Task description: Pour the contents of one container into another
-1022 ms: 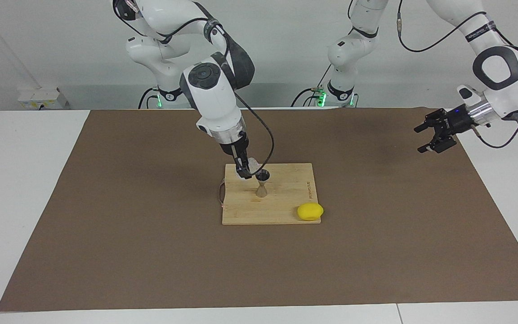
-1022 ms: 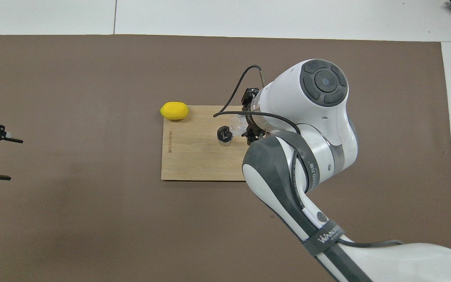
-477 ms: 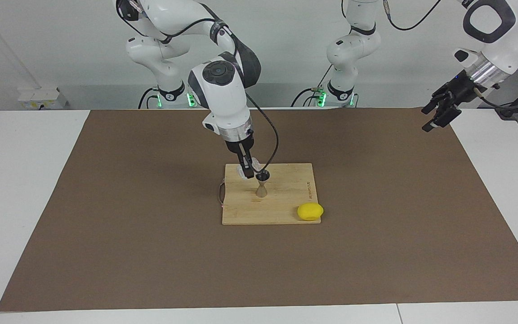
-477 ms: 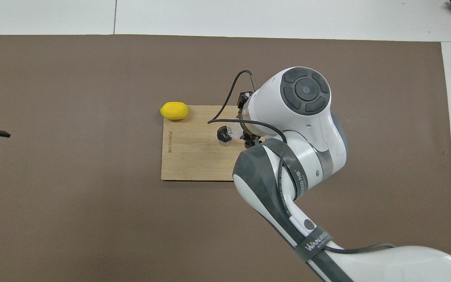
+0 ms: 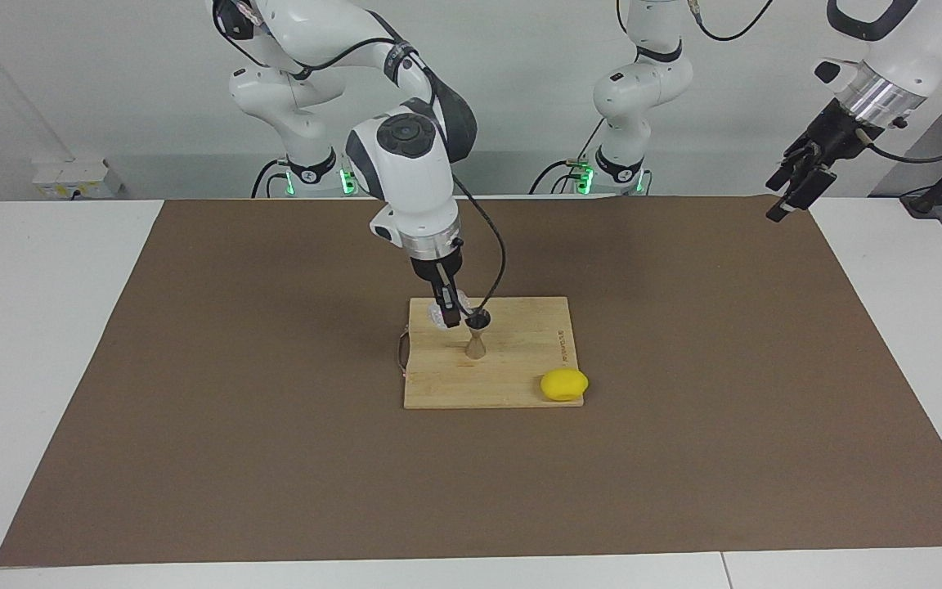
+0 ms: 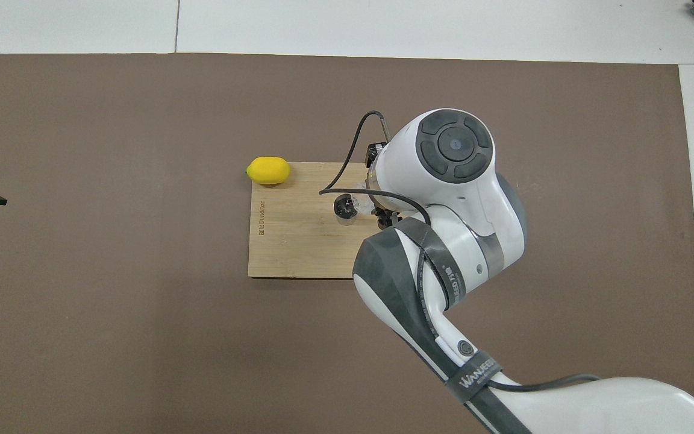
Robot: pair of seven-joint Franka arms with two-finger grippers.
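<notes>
Pour looked mid-way or near its end, as I judged it: R gripper [image 5: 448, 313] was clamped on the clear cup [image 5: 441, 315], held low over the cutting board [image 5: 520, 384] right beside the jigger [image 5: 477, 334], cup's mouth toward the jigger's top cone. Jigger stood upright on the board approx. at its middle, and from overhead its top cone [image 6: 345, 208] showed dark contents, so I took it that something had already gone in. Whether the cup had anything left I couldn't tell; it's see-through and mostly hidden by the fingers [image 5: 444, 296].

Rel. to the fingers: cup sat between them, pinched at its sides, w/ the fingers coming down from above. Cup edge was just beside the jigger rim, touching or not I couldn't say.

Left to do, in my view: finish the tip if needed, right the cup, set it down on the board, let go.

L gripper [image 5: 798, 182] waited high over the mat's edge at the L arm's end of the tabletop, fingers apart, holding nothing. Lemon [image 5: 564, 384] lay at the board's corner farther from the robots, well apart from the jigger.
</notes>
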